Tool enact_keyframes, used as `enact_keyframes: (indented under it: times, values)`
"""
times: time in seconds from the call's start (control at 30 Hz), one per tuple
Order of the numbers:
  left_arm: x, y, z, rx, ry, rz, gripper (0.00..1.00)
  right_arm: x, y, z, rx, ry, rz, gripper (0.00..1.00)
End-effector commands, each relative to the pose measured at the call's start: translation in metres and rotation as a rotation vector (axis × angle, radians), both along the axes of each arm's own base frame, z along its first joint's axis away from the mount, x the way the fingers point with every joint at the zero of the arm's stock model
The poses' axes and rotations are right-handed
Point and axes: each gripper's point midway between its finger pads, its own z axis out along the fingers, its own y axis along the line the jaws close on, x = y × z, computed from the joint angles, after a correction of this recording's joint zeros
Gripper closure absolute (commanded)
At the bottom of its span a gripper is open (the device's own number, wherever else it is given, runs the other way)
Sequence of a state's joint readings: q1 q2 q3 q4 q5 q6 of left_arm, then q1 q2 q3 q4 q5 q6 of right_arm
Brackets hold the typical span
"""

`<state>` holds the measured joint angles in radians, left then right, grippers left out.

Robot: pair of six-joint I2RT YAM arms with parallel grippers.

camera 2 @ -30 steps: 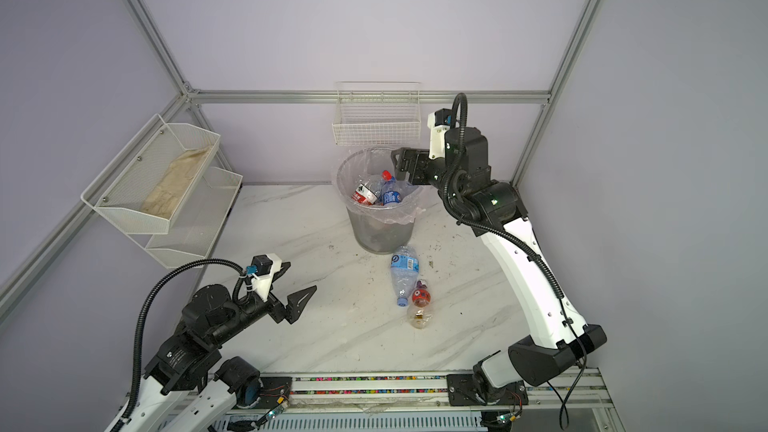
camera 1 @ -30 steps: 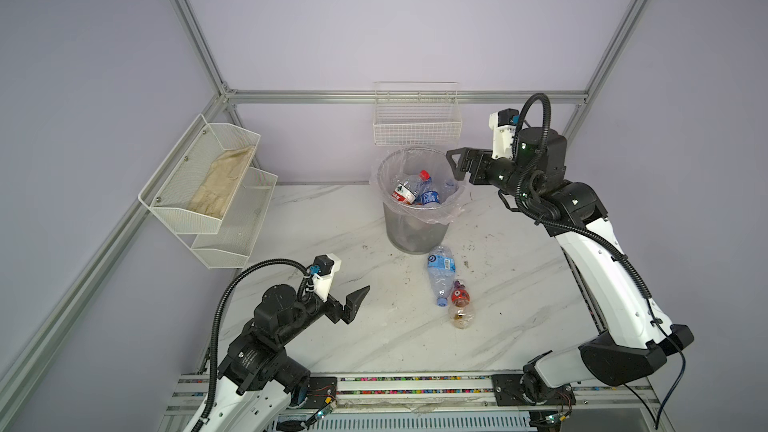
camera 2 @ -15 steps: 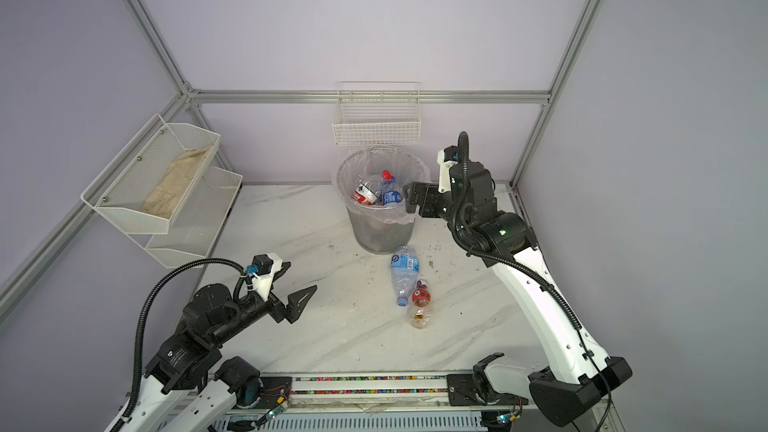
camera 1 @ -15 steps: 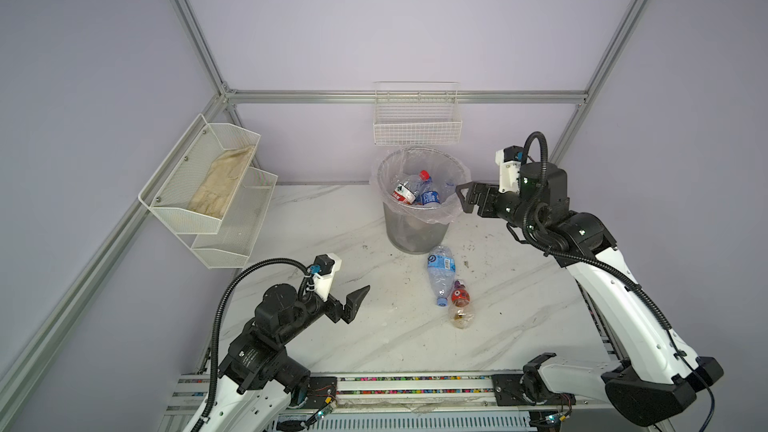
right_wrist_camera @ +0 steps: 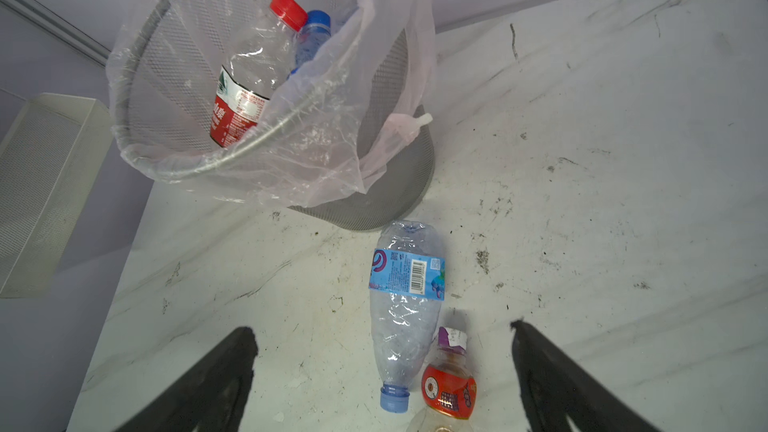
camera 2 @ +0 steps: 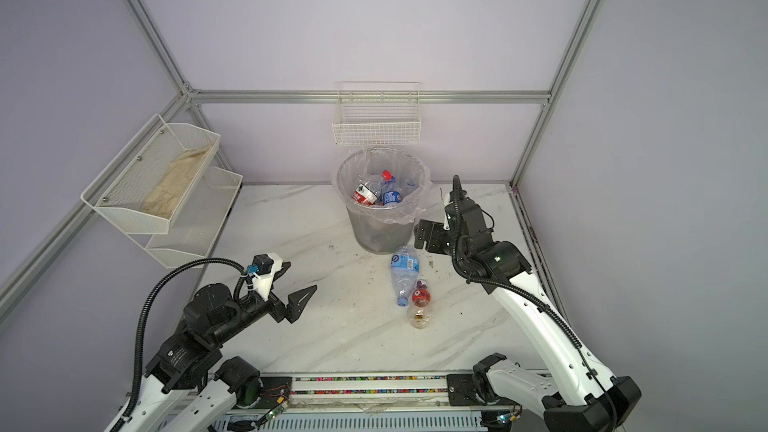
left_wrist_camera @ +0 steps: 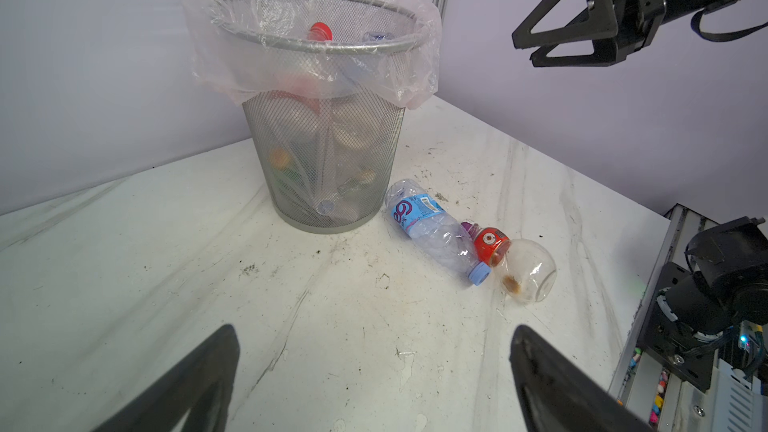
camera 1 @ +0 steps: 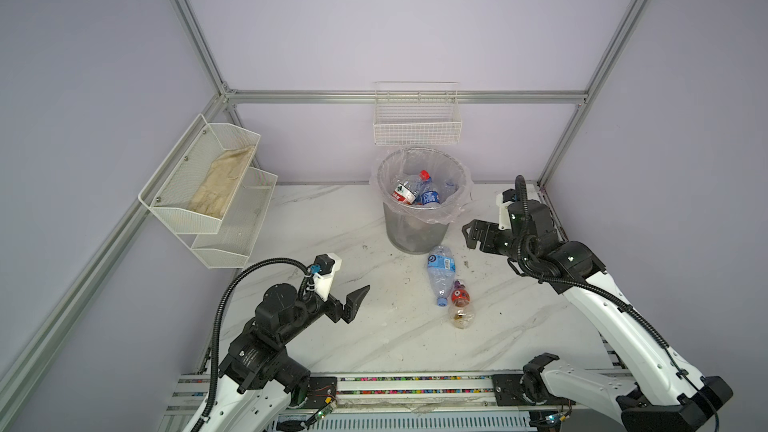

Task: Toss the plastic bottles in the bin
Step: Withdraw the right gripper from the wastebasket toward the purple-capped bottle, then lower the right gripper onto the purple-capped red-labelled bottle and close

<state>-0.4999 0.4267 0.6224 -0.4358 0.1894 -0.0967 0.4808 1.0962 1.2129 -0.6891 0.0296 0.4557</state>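
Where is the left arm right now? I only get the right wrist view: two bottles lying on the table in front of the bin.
Observer: The left gripper hangs open and empty over the near left part of the table, well apart from the blue-label bottle and the red-label bottle.
Operator: Is the right gripper touching the bin?
Observer: No. In both top views the right gripper is open and empty, just right of the bin, with a gap between them.
Operator: My view cuts off the red-label bottle. What is at its wide end?
Observer: The left wrist view shows a round clear body with brown residue inside.
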Motion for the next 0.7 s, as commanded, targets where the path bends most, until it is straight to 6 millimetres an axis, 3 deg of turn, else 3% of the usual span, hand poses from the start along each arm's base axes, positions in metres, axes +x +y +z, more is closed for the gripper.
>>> enact_keyframes:
  times: [0.0,0.13,0.27,0.37,0.53,0.67]
  values:
    - [0.003,-0.001,-0.011,-0.003,0.028,0.010,0.00,-0.007,-0.005,-0.019,0.019,0.062,-0.045,0.02]
    - [0.003,0.000,-0.011,-0.002,0.028,0.013,0.00,-0.008,-0.016,-0.046,0.031,0.129,-0.155,0.03]
    - [0.003,0.000,-0.011,0.000,0.029,0.016,0.00,-0.015,-0.001,-0.081,0.048,0.248,-0.093,0.02]
    - [0.003,0.001,-0.012,0.000,0.031,0.019,0.00,-0.024,-0.001,-0.109,0.018,0.332,-0.085,0.02]
    - [0.004,0.001,-0.012,0.003,0.033,0.022,0.00,-0.038,-0.011,-0.128,-0.020,0.368,-0.094,0.03]
    - [0.005,0.000,-0.013,0.005,0.037,0.022,0.00,-0.049,-0.002,-0.144,0.020,0.407,-0.042,0.03]
